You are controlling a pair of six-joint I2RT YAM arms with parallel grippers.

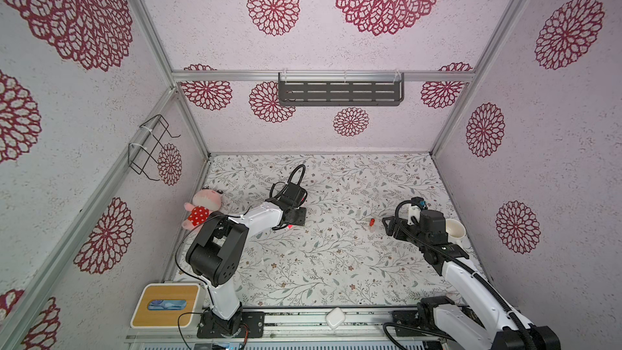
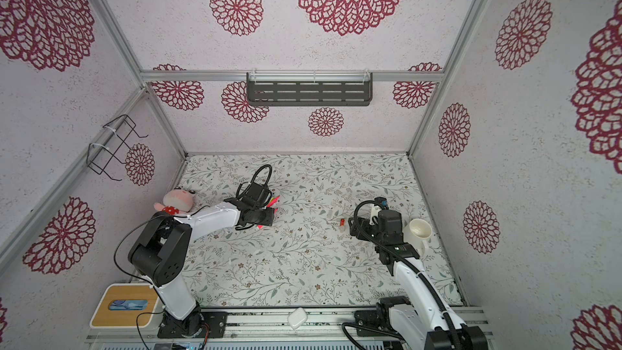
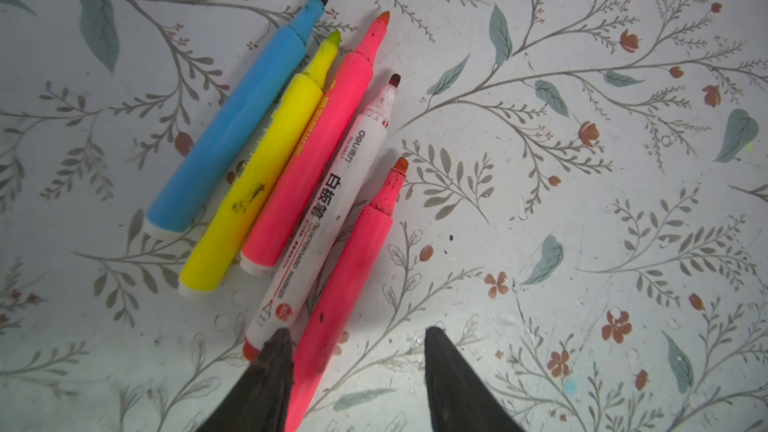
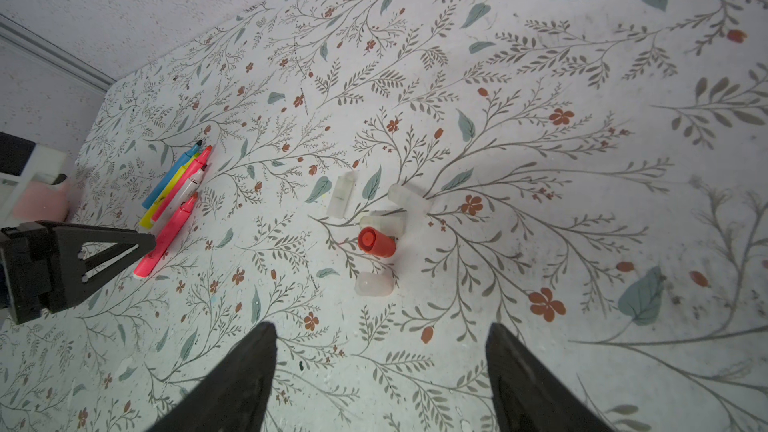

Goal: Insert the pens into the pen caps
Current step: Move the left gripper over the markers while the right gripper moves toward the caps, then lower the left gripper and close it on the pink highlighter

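five uncapped pens side by side on the table, left of the middle. left tool partly open astride the tail of the outermost pink pen, gap on one side. right tool wide, empty, just short of the pen caps, red cap among them.

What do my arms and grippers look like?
White shells and black joints on the left arm and right arm. A ribbed black hose follows the right; a thin black cable loops by the left. Black pointed jaws on the left gripper and right gripper.
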